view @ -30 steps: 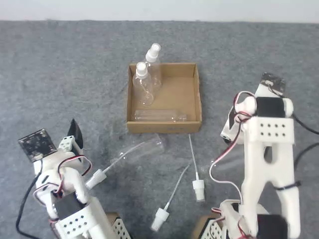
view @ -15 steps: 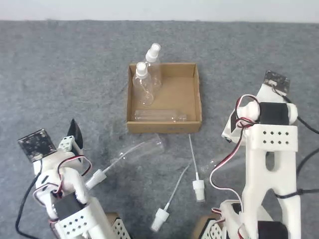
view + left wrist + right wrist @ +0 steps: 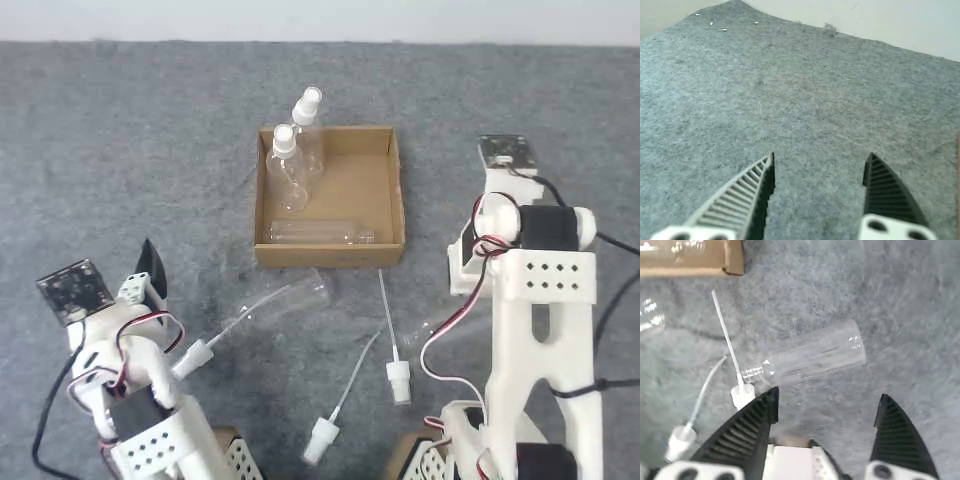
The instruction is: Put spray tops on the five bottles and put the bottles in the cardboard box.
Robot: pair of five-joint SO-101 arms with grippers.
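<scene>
The right hand (image 3: 829,392) hangs spread wide over an uncapped bottle (image 3: 810,359) lying on the grey worktop (image 3: 120,130), just right of two loose spray tops (image 3: 398,378). The left hand (image 3: 821,156) is spread wide too, over bare felt. The cardboard box (image 3: 330,256) sits farther off, with two capped bottles (image 3: 286,172) upright at its far-left corner.

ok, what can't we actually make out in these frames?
1. Loose bottle by the right arm: high view, the arm covers most of it.
2. Lying bottle in the cardboard box: high view, neck end too faint to see any top.
3. Spray top near the left arm: high view, tube too thin to see if it enters the nearby bottle.
</scene>
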